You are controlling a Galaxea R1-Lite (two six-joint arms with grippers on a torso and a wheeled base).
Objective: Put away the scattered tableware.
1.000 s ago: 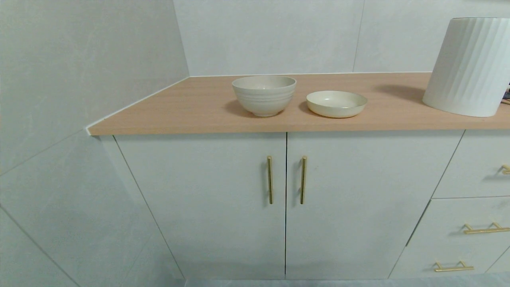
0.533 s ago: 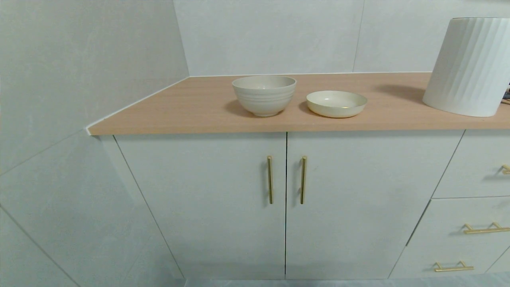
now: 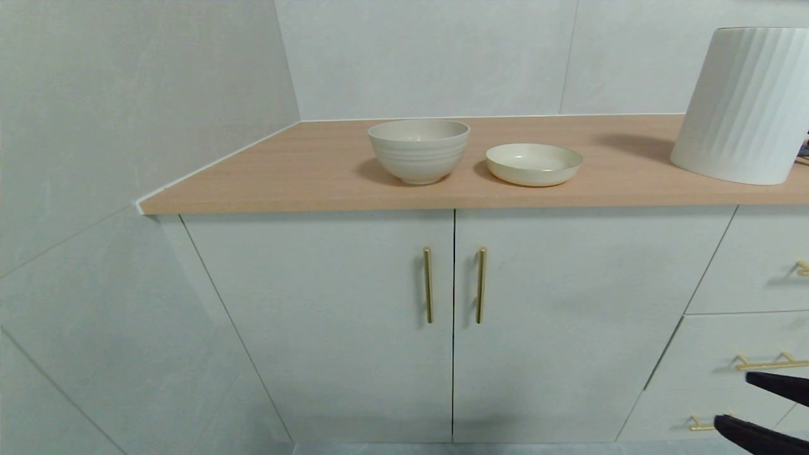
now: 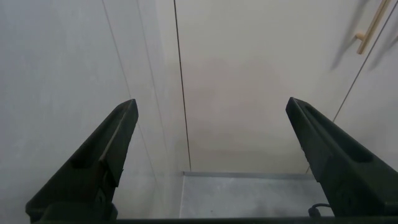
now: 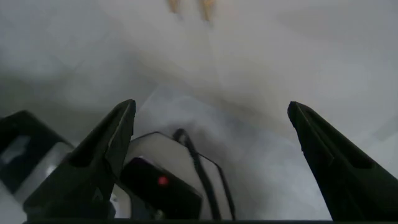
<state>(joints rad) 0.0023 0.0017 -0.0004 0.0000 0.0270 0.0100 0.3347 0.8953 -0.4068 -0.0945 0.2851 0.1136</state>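
Observation:
A deep ribbed cream bowl (image 3: 418,150) stands on the wooden countertop (image 3: 303,177). Just to its right is a shallow cream dish (image 3: 533,164). Both lie above the closed double cabinet doors with gold handles (image 3: 428,284). My right gripper (image 3: 733,399) is far below the counter at the lower right, in front of the drawers, open and holding nothing (image 5: 211,107). My left gripper (image 4: 211,109) is open too, with nothing in it, low down and facing a pale cabinet door near the floor (image 4: 249,193).
A tall white ribbed container (image 3: 746,104) stands on the counter at the right. Drawers with gold pulls (image 3: 768,362) sit below it. Tiled walls close in the counter's left side and back.
My right gripper's two dark fingers have come up into the head view at the lower right. The bowl and dish have not moved.

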